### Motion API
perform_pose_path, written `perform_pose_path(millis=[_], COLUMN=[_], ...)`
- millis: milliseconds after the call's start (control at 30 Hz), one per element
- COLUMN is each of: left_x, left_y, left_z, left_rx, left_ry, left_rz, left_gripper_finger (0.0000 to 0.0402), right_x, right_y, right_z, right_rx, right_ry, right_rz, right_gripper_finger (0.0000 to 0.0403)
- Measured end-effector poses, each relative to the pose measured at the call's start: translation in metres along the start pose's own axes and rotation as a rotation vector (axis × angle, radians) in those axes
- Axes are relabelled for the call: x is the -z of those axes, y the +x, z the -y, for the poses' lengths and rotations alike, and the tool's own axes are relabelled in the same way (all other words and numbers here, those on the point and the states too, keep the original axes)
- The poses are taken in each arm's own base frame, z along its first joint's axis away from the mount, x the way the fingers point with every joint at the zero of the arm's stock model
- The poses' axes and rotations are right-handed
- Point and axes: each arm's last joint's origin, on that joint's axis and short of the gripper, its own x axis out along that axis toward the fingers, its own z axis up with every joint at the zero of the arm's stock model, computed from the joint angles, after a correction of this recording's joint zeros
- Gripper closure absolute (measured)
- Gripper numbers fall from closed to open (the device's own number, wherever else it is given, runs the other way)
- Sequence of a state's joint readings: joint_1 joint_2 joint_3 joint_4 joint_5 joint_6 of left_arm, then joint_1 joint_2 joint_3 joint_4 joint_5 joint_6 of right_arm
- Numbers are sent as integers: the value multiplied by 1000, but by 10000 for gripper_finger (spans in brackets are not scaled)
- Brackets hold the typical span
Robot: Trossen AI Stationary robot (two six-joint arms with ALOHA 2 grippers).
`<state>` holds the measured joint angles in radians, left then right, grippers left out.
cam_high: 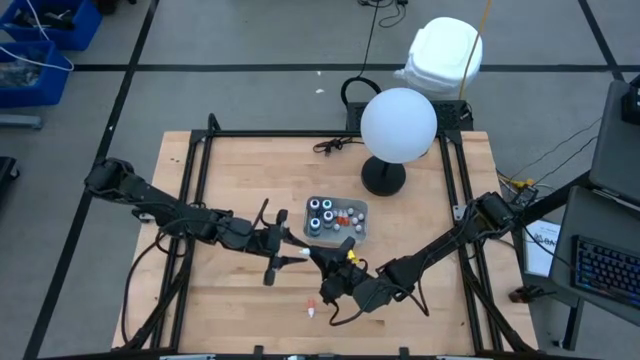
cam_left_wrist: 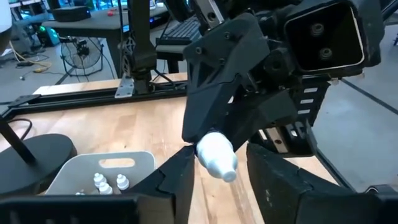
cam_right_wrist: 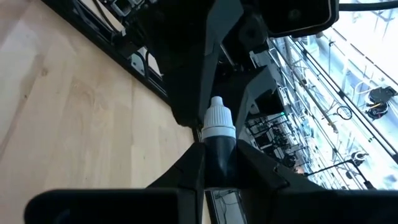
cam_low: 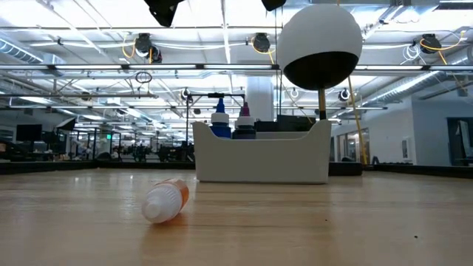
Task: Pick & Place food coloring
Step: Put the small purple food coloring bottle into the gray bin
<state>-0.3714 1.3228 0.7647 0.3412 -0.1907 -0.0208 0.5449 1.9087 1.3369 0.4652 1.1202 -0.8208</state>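
My right gripper (cam_right_wrist: 219, 163) (cam_high: 328, 262) is shut on a dark food coloring bottle (cam_right_wrist: 219, 146), above the table just near of the clear tray (cam_high: 362, 208). The bottle's white cap (cam_left_wrist: 216, 155) points at my left gripper (cam_left_wrist: 217, 180) (cam_high: 292, 247), which is open; its fingers stand on either side of the cap. Whether they touch it, I cannot tell. The tray holds small dark jars (cam_high: 320, 212) and white-capped bottles (cam_left_wrist: 102, 182). One orange bottle (cam_low: 166, 201) (cam_high: 312, 308) lies on its side on the table. My right gripper pinches the dark bottle's body (cam_right_wrist: 219, 152) between its two fingers, below the white cap. The bottle lies along the fingers, cap end (cam_right_wrist: 219, 121) sticking out past the fingertips toward the left gripper. It is lifted clear of the table.
A lamp with a white globe (cam_high: 398, 123) and a dark round base (cam_high: 384, 177) stands on the table behind the tray. A dark cable (cam_high: 335, 145) lies near the far edge. Bare wood (cam_high: 240, 300) stretches along the near side.
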Motion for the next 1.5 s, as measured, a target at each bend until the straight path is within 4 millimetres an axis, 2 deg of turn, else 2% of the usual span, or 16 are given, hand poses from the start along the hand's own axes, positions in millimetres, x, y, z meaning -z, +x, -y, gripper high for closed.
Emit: perform_pose_path(millis=[333, 567, 733, 1000, 1300, 1400, 1500], left_x=[1, 1, 2, 3, 4, 2, -10], left_y=[0, 0, 0, 0, 0, 0, 1], left_z=[0, 0, 1, 2, 1, -2, -6], left_rx=[-10, -1, 7, 30, 19, 11, -28], left_ry=[40, 82, 104, 130, 128, 130, 132], left_rz=[-5, -8, -17, -24, -37, -73, -172], left_gripper_finger=[331, 326, 340, 343, 346, 346, 346], right_x=[0, 0, 0, -1, -8, -11, -4], right_y=[0, 0, 0, -5, -34, -50, -66], right_z=[-1, -1, -1, -4, -6, -5, -6], right_rx=[-10, -15, -20, -29, 75, 102, 143], right_ry=[22, 20, 39, 35, 38, 62, 148], right_rz=[7, 13, 16, 18, -60, -74, -96], right_gripper_finger=[342, 342, 338, 294, 244, 239, 248])
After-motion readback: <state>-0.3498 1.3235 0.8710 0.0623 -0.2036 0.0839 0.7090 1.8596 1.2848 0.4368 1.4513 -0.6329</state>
